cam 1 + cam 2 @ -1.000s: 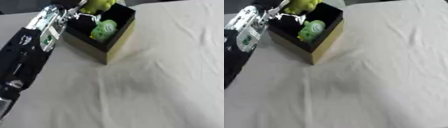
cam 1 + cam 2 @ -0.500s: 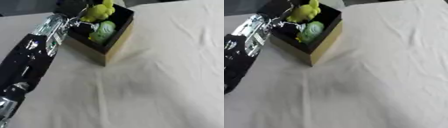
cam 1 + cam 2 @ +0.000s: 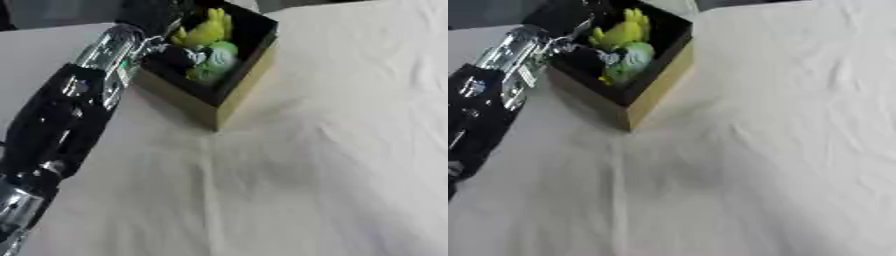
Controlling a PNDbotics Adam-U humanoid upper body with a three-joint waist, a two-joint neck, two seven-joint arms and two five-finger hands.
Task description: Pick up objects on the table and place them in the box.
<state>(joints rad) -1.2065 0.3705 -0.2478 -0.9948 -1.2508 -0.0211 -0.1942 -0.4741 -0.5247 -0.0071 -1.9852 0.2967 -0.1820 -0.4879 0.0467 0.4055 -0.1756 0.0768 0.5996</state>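
Note:
A box (image 3: 234,89) with tan sides and a black inside stands at the upper left of the white cloth. Inside it lies a round green toy (image 3: 216,59). My left arm comes in from the lower left, and my left hand (image 3: 173,51) reaches over the box's left wall into it. That hand has opened to let go of a yellow-green toy (image 3: 623,33), which rests low inside the box by its far wall, just above the green toy. The hand's dark fingers are partly hidden between the two toys. My right hand shows in neither view.
The white cloth (image 3: 332,165) covers the table, with folds and wrinkles to the right of and below the box. A dark strip (image 3: 52,12) runs along the far edge at the top left.
The camera has shifted, so the box sits further right in the picture. Relative to the box, my left hand has lowered the yellow-green toy from above the rim down inside.

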